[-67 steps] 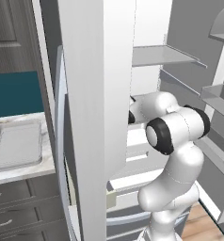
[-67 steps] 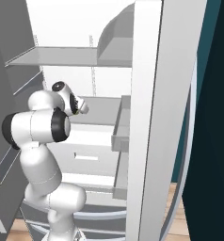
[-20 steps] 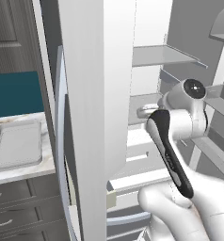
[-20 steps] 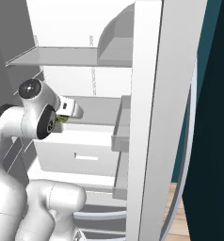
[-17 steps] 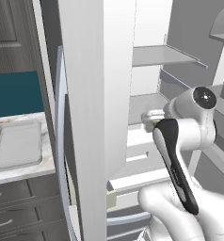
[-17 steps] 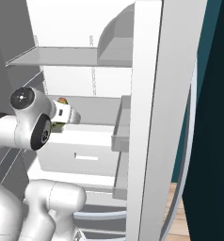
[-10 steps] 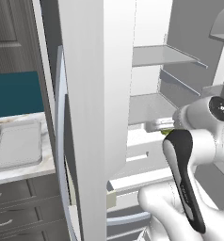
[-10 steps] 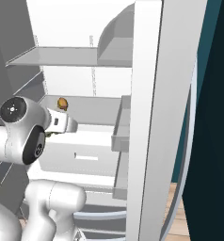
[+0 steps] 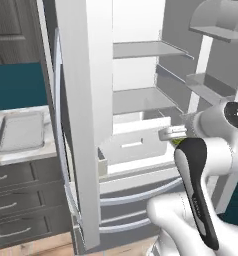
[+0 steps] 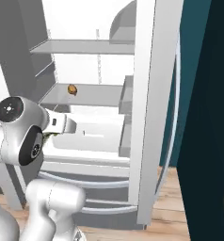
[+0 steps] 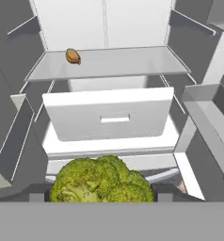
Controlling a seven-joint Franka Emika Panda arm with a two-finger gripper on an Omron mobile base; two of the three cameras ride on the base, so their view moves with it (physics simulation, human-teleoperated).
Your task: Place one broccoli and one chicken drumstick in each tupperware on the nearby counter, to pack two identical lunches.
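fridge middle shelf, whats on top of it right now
One small brown food piece, probably the chicken drumstick, lies near the back left of the glass shelf in the hand view. The broccoli covers the bottom of that view, below the white drawer.

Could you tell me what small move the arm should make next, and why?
Probably swing left toward the counter: the gripper holds a broccoli clear of the fridge, and a tupperware there looks empty.

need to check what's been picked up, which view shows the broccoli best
The hand view: the broccoli sits large and close at the bottom, between the claw's tips. The left base view shows a green sliver at the claw; the right base view shows a speck.
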